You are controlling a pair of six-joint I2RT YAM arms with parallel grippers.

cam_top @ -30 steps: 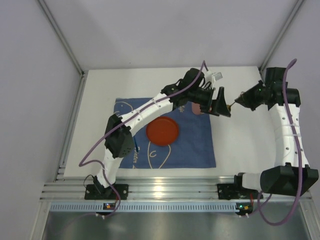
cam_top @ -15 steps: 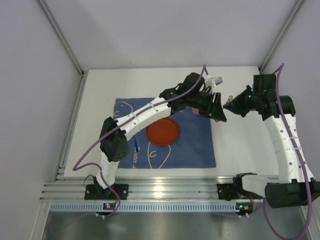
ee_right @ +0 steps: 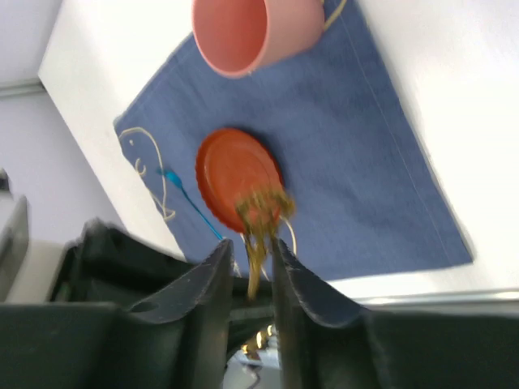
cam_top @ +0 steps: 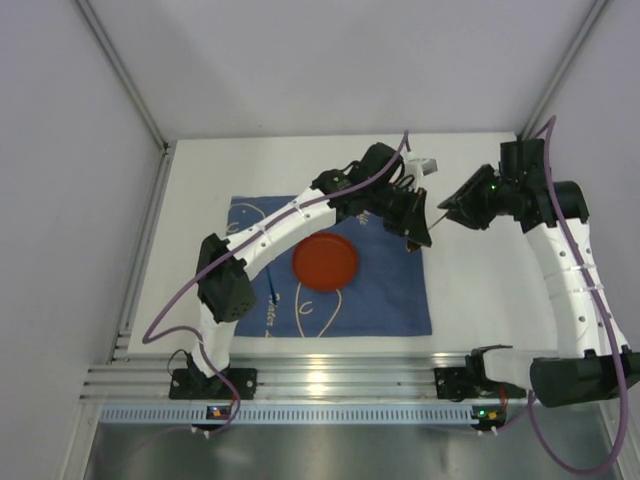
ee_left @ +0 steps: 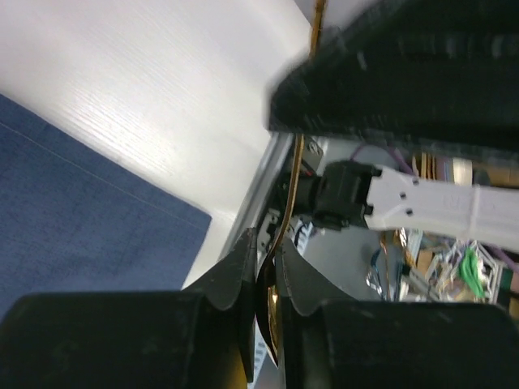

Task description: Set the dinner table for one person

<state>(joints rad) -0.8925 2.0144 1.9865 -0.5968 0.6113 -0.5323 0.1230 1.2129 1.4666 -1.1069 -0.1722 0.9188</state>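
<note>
Since a second ago, drawn leftward to the far right corner of the cloth [cam_top: 390, 290]: left hand [ee_left: 265, 255] and right hand [ee_right: 253, 247], now nose to nose. Narrowed meanwhile from wide apart to a pinch on the spoon [ee_right: 261, 212]: left hand, black fingers pressed onto thin gold metal. Flanking the stem on both sides: right hand; cannot tell whether clamping or already loose. Slim and glossy, handle end blurred, bridging hand to hand above the desk [cam_top: 480, 300].

Matte white, smooth and rectangular, filling the booth floor beneath both arms: desk, with a slotted aluminium rail [cam_top: 330, 375] along its near edge and grey walls [cam_top: 80, 200] close on three sides. Lying flat on it, a blue woven cloth with pale line drawings and straight hems. Sitting at the cloth's middle, a round red plate [cam_top: 325, 262] with a raised rim. At the cloth's far right corner, a smooth pink cup [ee_right: 243, 32] with a round mouth. Left of the plate, on the cloth, a thin teal stick [cam_top: 272, 292]. Widest bare white strip to the right of the cloth, reaching the right wall; narrower strips on the left and far sides.
</note>
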